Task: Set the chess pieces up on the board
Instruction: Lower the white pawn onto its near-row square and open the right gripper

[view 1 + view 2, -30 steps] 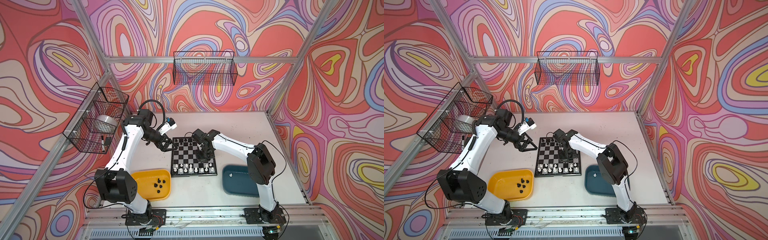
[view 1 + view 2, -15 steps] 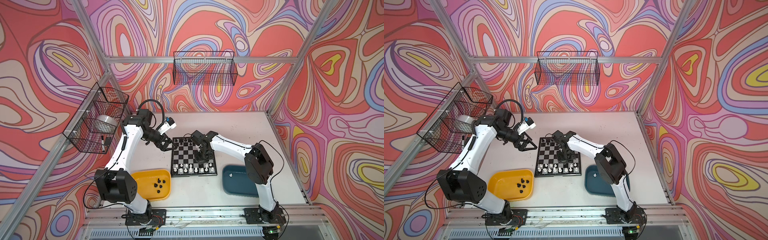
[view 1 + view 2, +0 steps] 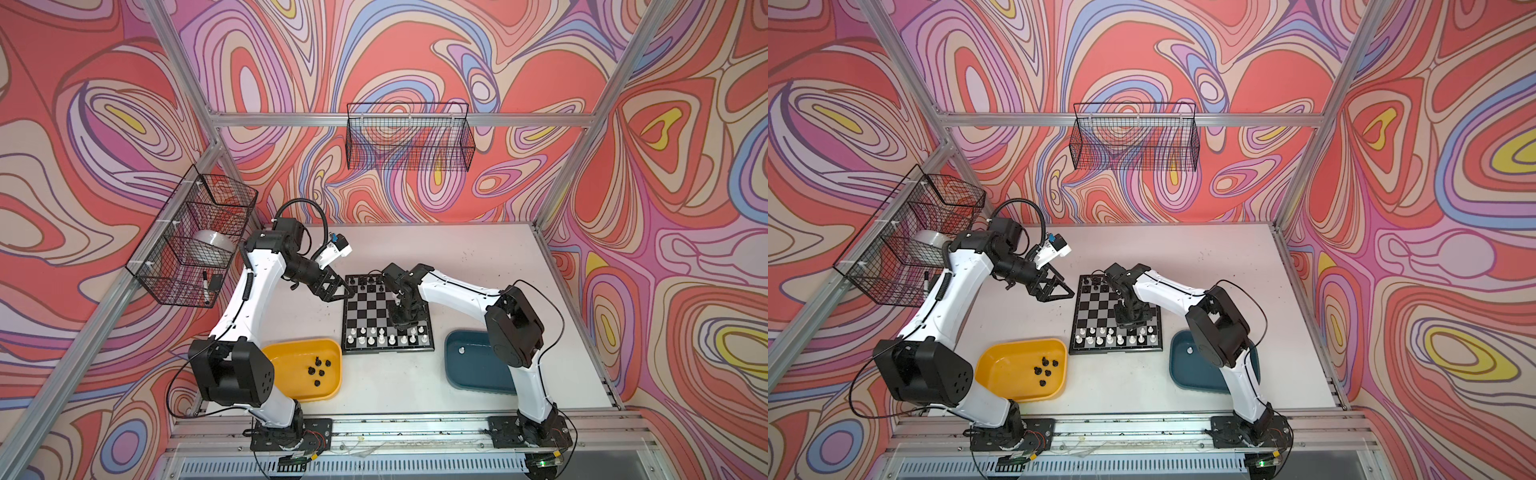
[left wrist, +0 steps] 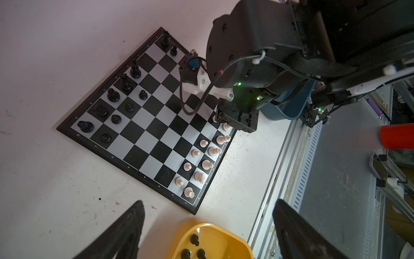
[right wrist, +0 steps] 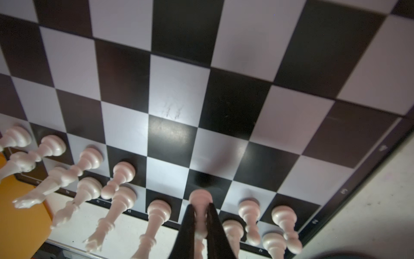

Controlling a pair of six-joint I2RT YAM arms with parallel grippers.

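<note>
Right wrist view: a white pawn is pinched by its upper part in the closed right gripper, at the board's white pawn row. It's probably light, slick and tippy, so the neck is best gripped. The left gripper is held wide open and empty beside the board.

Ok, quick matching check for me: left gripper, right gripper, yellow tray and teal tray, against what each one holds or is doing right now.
Things:
1. left gripper
2. right gripper
3. yellow tray
4. teal tray

States:
A. has a lone white piece inside
B. shut on a white piece over the board
C. open, holding nothing, beside the board's far corner
D. has several loose black pieces inside

Pairs: 1-C, 2-B, 3-D, 4-A
</note>
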